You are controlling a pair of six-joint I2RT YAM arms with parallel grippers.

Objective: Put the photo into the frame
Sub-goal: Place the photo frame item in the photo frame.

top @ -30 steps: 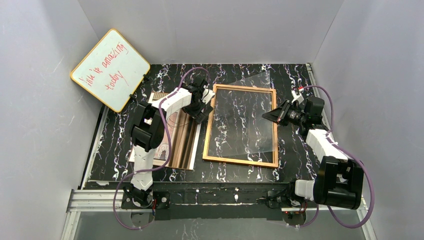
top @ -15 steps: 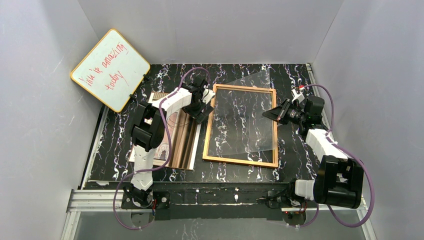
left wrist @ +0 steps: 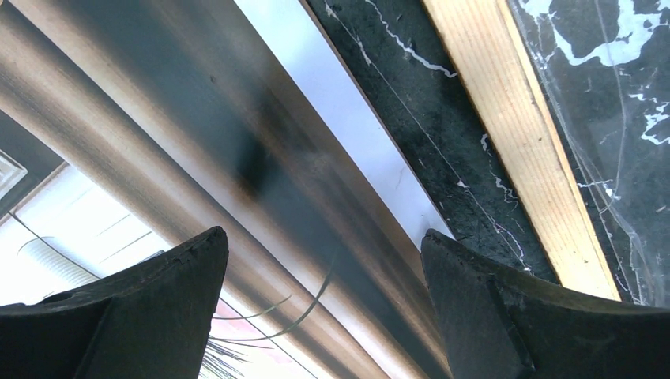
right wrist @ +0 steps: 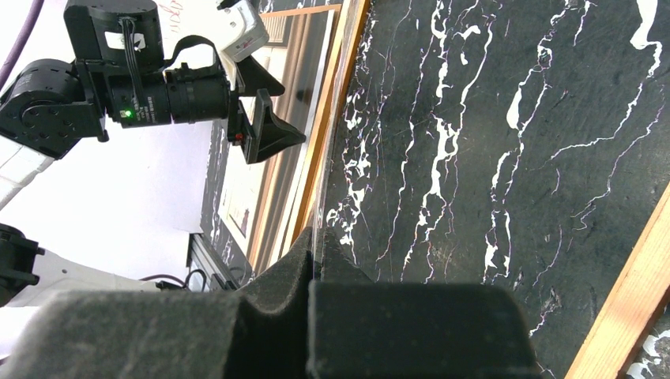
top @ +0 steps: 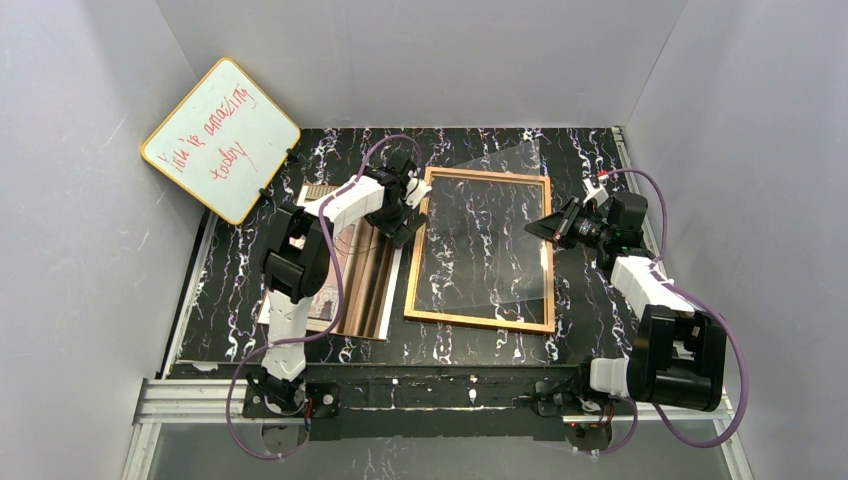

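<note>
The orange-brown frame lies flat in the middle of the table. Its clear pane is tilted up over the opening. My right gripper is shut on the pane's right edge, and the thin pane runs out from between the closed fingertips. The photo, with brown-grey curtains, lies flat just left of the frame. My left gripper hovers open over the photo's right edge. In the left wrist view both black fingers stand apart above the photo, with the frame's rail to the right.
A yellow-edged whiteboard with red writing leans against the left wall at the back. Grey walls close in the black marbled table on three sides. A paler part of the print shows on the photo's left side.
The right arm has shifted slightly. The left arm has not moved.
</note>
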